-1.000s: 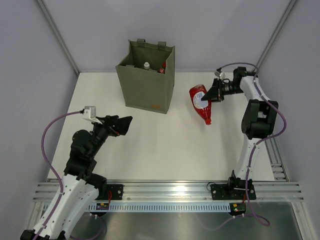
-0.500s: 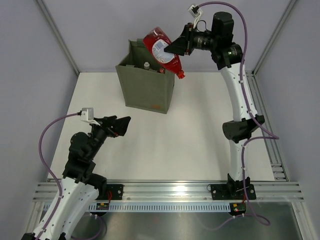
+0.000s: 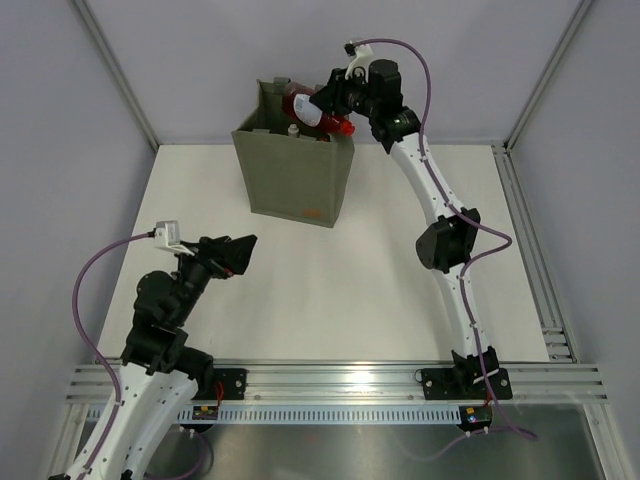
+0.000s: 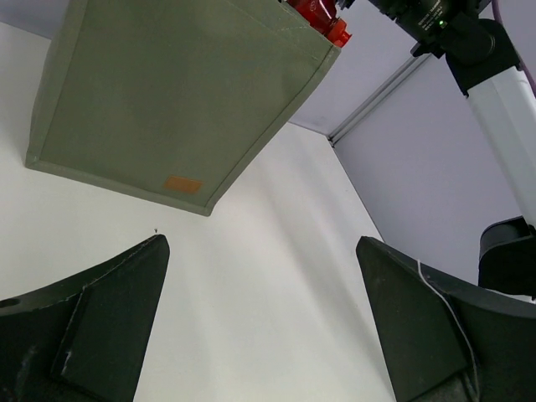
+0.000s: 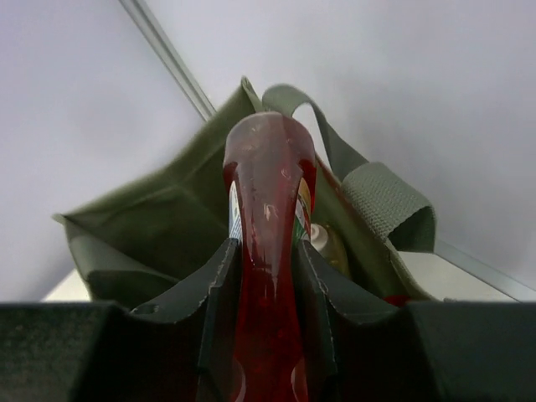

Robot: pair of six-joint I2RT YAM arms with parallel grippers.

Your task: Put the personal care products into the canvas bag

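left end effector (image 3: 238,250) spread wide, empty, over the tabletop (image 3: 400,260). the canvas bag (image 3: 295,175) stands upright — just above its mouth the right end effector (image 3: 333,98) clamps a red bottle (image 3: 308,108), long axis running left-to-right, base over the opening, cap pointing right.

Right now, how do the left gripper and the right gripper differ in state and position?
The left gripper has its jaws wide apart and empty; the right gripper has its jaws shut on the red bottle. The left gripper is high over the table; the right one is up over the canvas bag. Both point toward the bag.
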